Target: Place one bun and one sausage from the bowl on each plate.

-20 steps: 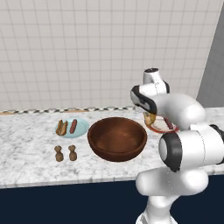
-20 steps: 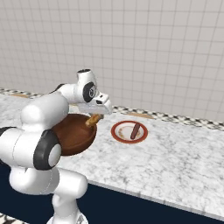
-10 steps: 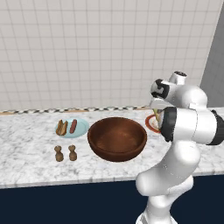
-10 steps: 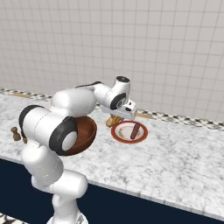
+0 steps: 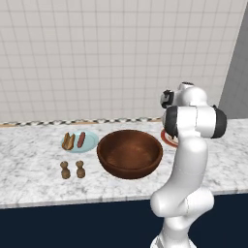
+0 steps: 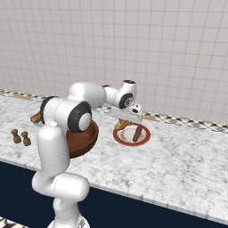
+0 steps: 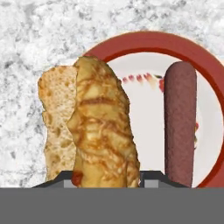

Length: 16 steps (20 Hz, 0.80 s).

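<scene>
- Since half a second ago I have swung the arm further right and lowered it, so the gripper [image 6: 123,124] that hung beside the bowl [image 5: 129,153] is now over the near-left edge of the red-rimmed plate [image 6: 121,138].
- The gripper is closed on a bun [image 7: 103,127]. In the hand view the bun hangs lengthwise between the fingers and hides the tips themselves, so I judge the grip from how the bun rides there.
- The bun sits over the plate's left rim, part above the white face and part above the marble counter [image 7: 26,52]. I would bring it inward before letting go.
- A sausage [image 7: 180,127] already lies on that plate, to the right of the bun and roughly parallel to it, with a gap between. Holding the bun in line with it should let the two rest side by side.
- The blue plate [image 5: 90,142], left of the bowl, already carries its bun [image 5: 69,141] and sausage [image 5: 81,139], so I take this to be the last piece.
- The bowl looks empty from the left base view.
- Two small brown shakers [image 5: 72,170] stand in front of the blue plate, well clear of the work.
</scene>
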{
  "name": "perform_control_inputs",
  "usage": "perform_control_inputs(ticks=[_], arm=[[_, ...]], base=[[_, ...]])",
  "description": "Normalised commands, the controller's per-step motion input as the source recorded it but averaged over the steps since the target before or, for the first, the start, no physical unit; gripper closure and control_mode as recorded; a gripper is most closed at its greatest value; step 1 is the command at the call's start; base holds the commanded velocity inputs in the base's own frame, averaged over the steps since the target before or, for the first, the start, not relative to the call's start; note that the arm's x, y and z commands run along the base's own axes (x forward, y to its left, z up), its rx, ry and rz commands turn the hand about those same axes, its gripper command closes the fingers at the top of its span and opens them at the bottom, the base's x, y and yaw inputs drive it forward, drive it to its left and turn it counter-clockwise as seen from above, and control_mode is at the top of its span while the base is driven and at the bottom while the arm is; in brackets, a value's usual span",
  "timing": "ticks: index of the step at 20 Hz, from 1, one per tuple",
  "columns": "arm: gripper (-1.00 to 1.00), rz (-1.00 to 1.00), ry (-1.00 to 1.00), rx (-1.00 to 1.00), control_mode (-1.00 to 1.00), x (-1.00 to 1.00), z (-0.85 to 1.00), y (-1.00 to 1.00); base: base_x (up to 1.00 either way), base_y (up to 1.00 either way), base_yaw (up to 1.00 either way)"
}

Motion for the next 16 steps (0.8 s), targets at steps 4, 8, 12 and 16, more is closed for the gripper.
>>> perform_control_inputs(ticks=[4, 8, 12, 16], arm=[[1.0, -0.01, 0.08, 0.0, -1.0, 0.0, -0.41, -0.28], [1.0, 0.0, 0.11, -0.03, -1.0, -0.07, -0.47, 0.0], [1.0, 0.0, 0.09, -0.01, -1.0, 0.18, -0.3, -0.21], [-1.0, 0.0, 0.02, 0.0, -1.0, 0.0, -0.01, 0.0]], base=[[0.0, 0.0, 0.0], [0.0, 0.0, 0.0], [0.0, 0.0, 0.0], [0.0, 0.0, 0.0]])
